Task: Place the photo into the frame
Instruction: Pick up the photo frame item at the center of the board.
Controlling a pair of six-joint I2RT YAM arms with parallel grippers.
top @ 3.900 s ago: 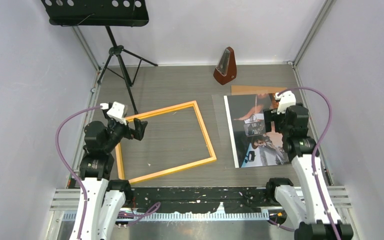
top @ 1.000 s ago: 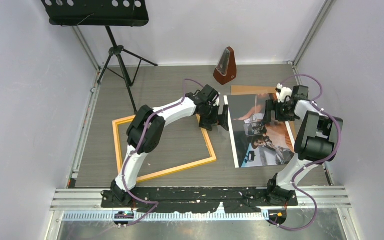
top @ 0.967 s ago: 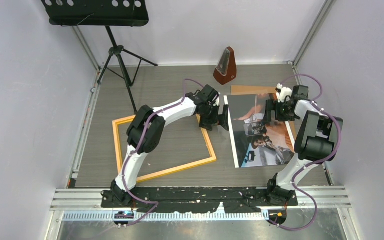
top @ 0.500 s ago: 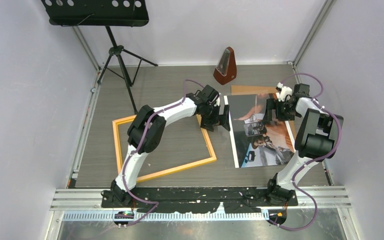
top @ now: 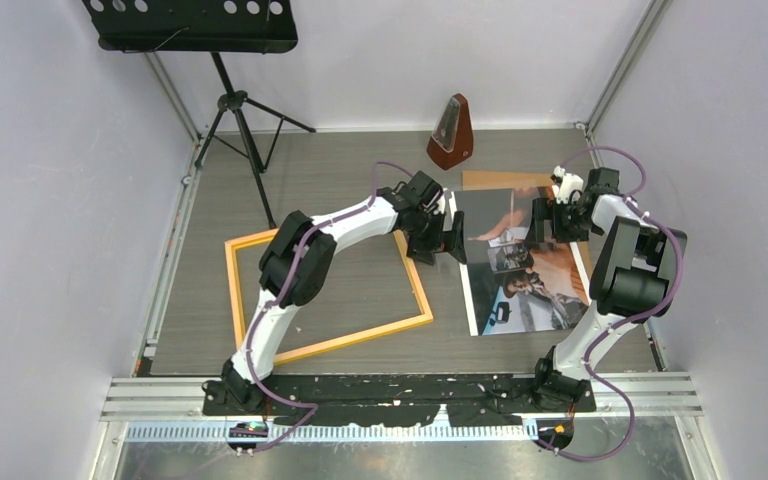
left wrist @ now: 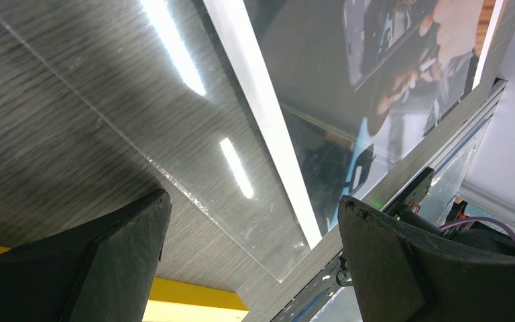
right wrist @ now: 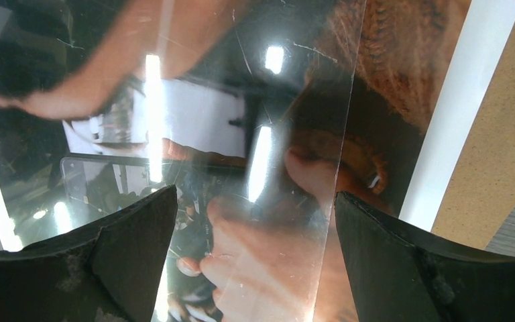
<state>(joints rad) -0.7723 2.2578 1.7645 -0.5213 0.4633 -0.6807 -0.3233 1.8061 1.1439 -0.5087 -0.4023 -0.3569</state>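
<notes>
Top external view, biggest thing first: takes in the grey table [top: 340, 180]. Finds the frame [top: 350, 339] lying flat at centre-left of the picture, thin yellow strips with only tabletop showing inside.

Finds the photo [top: 540, 285] flat at centre-right, wholly outside the frame and just beside its right strip. Counts the main step, then, as not yet done.

Picks out, in the left wrist view, a clear sheet [left wrist: 241, 201] reaching past the photo's white left border onto the table. Shows its other edge, in the right wrist view, running down across the print. Seems to lie on top of the photo, shifted toward the frame. Notes a brown backing board [top: 495, 180] peeking out at the photo's far edge and right side.

Places the left gripper [left wrist: 251, 261] above the photo's left border, near the frame's upper right corner. Jaws spread wide, nothing between them but sheet and table below. Places the right gripper [right wrist: 255, 261] above the upper part of the print, close to its right border. Jaws likewise spread wide, holding nothing. Cannot tell whether either set of fingertips touches the surface.

Judges progress as barely begun: both arms posed over the print, no grip taken. Leaves everything of substance: getting hold of the photo, probably dealing with the clear sheet, carrying it left, laying it square within the strips.
</notes>
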